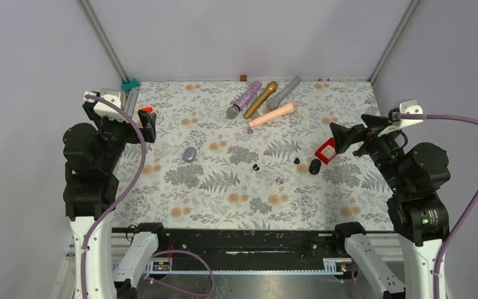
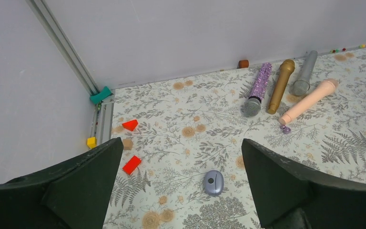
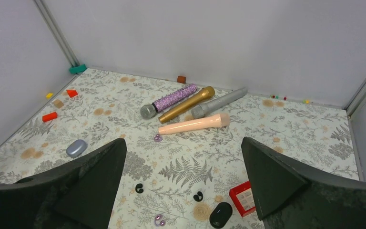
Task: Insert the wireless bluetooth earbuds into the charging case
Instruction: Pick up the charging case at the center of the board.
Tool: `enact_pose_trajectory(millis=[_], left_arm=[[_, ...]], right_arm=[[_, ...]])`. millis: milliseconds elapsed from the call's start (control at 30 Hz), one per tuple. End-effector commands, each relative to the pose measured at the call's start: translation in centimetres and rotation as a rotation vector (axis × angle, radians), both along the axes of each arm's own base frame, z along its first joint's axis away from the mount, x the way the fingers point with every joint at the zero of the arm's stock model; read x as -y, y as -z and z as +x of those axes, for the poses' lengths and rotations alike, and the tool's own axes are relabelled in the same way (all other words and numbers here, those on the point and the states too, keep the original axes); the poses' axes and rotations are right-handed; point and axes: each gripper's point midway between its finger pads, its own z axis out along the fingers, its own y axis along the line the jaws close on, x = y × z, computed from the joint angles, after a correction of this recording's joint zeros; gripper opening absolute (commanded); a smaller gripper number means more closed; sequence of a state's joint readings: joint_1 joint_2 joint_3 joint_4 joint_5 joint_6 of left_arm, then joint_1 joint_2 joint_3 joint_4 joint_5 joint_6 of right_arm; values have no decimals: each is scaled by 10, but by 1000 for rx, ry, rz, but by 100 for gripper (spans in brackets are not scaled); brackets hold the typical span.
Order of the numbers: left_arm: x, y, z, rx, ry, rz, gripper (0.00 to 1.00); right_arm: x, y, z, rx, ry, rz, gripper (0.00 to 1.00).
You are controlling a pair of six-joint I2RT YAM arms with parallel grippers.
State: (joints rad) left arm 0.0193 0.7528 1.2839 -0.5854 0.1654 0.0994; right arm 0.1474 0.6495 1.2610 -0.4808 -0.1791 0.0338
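Top view sits high behind the arms [image 1: 93,162], looking down over the whole floral table [image 1: 224,187]. Both wrist views ride lower and closer, facing the back wall [image 3: 195,43] between their own fingers [image 2: 76,186], and both catch the microphones [image 3: 187,104].

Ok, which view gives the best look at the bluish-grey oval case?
The left wrist view: the bluish-grey case lies large and unobstructed, its dark lid mark visible. The top external view shows only a small oval left of centre; the right wrist view shows it small, near the left edge.

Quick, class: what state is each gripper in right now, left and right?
Left gripper: open, holding nothing.
Right gripper: open, holding nothing.
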Motion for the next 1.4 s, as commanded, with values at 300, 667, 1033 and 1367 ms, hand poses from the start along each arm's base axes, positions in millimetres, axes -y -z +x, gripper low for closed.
enact_pose_trajectory(millis=[300, 667, 1033, 1367], left_arm=[[12, 1, 3, 13, 74, 0, 99], [28, 29, 21, -52, 205, 93, 98], [50, 93, 34, -209, 342, 63, 99], [55, 108, 39, -257, 369, 49, 99]], right_arm=[[-15, 12, 11, 52, -97, -80, 98], [-23, 33, 25, -30, -154, -148, 99], [-33, 102, 63, -166, -171, -98, 99], [-46, 153, 92, -380, -188, -2, 95]])
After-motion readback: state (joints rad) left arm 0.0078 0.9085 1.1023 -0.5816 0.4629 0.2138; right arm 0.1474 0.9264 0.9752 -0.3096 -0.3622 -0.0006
